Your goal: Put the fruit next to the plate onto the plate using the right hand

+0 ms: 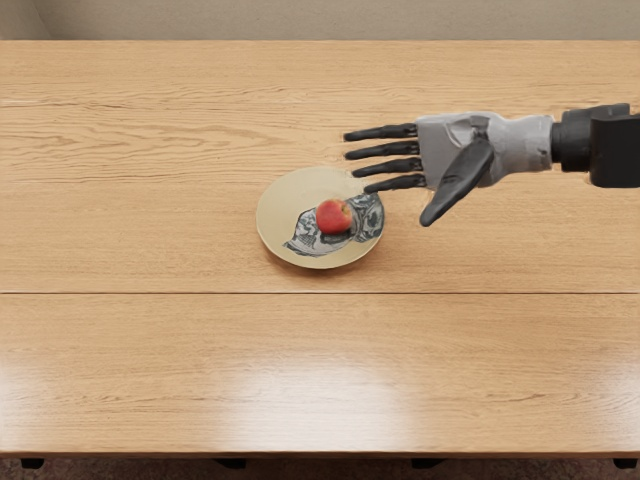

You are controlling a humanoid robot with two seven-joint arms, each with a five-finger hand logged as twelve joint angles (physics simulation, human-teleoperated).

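Mostly glossy wooden table (150, 350), beige wall (300, 18) behind, apple (334, 215) on plate (283, 207)

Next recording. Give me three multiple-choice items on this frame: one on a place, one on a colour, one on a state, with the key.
1. Where is the fruit?
A. on the plate
B. beside the plate, to its left
C. in the hand

2. What colour is the fruit?
A. green
B. red with some yellow
C. purple

3. How is the right hand?
A. shut on the fruit
B. curled into a fist
C. open, fingers spread, holding nothing

Key:
1 A: the fruit sits on the plate's patterned middle.
2 B: its skin is red with a yellowish patch.
3 C: the fingers stretch out straight by the plate's upper right rim, with nothing between them.
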